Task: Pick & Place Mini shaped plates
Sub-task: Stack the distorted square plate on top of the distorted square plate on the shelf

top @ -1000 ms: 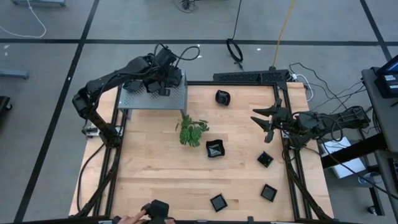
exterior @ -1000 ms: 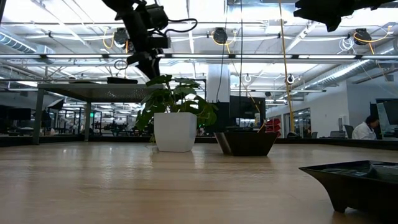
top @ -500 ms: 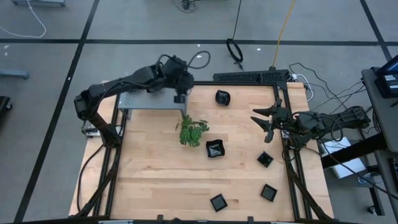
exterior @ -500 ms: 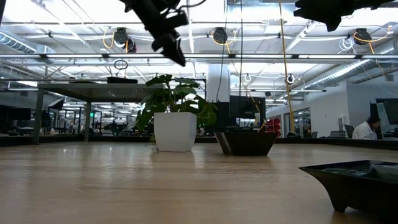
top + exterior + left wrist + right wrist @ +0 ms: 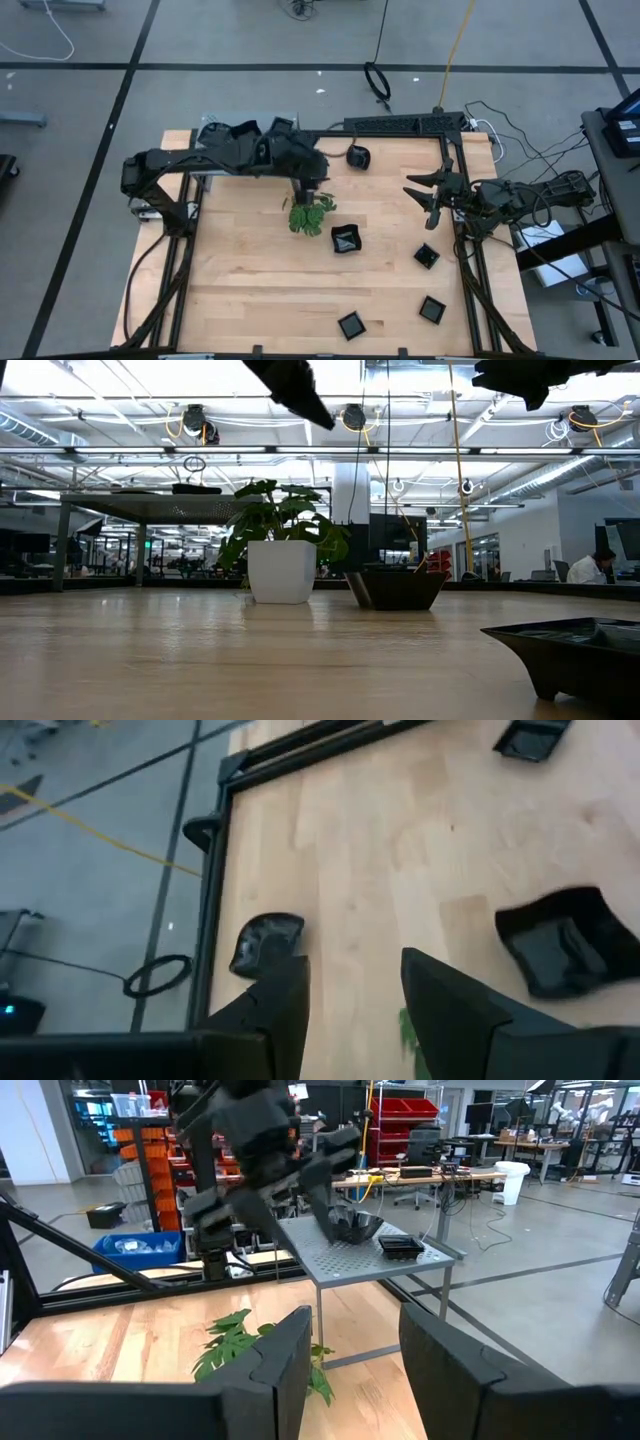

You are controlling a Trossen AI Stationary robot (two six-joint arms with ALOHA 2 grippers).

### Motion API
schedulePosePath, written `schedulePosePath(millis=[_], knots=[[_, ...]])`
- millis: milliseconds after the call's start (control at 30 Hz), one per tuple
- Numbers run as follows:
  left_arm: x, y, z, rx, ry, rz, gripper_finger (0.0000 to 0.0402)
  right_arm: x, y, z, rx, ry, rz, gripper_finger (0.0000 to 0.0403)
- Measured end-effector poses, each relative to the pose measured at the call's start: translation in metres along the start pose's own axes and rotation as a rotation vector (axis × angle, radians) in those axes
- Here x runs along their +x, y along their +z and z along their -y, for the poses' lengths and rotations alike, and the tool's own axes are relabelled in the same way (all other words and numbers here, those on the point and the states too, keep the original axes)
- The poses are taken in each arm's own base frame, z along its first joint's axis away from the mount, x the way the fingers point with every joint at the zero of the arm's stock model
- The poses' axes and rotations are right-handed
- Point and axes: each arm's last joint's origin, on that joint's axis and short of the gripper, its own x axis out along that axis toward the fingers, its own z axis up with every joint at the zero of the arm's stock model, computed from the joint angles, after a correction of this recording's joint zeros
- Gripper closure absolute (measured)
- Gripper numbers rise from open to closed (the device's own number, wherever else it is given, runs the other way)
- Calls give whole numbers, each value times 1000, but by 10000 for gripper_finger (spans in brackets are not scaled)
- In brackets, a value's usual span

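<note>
Black glossy mini plates lie on the wooden table: a rounded one [image 5: 358, 156] near the far edge, an irregular one [image 5: 346, 239] mid-table, and three square ones [image 5: 427, 256] [image 5: 432, 309] [image 5: 351, 325] toward the right and near side. My left gripper [image 5: 308, 187] hangs open and empty above the green plant sprig [image 5: 312, 215]. Its wrist view [image 5: 352, 965] looks down on the rounded plate [image 5: 265, 940] and the irregular plate [image 5: 565, 940]. My right gripper [image 5: 425, 200] waits open above the table's right edge. More plates [image 5: 355, 1225] rest on the grey perforated box.
The grey perforated box [image 5: 370, 1260] stands at the table's far left corner, largely under my left arm in the high view. The plant sprig sits between the box and the irregular plate. Bare wood [image 5: 250, 290] stretches across the near left. Cables lie beyond the far edge.
My left gripper has swung from above the grey box toward the table's right and near side, and now hangs over the plant sprig. A person's hand at the near edge a second ago is gone. My right arm has stayed still.
</note>
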Motion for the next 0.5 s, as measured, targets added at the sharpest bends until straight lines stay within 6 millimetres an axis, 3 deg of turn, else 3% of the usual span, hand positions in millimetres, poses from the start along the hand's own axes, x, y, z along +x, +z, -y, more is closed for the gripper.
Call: schedulePosePath(millis=[267,500], knots=[[41,7,45,-129,-30,-27,240,0,0,0,1,0,1,261],[74,8,97,-259,-97,-54,240,0,0,0,0,0,0,261]])
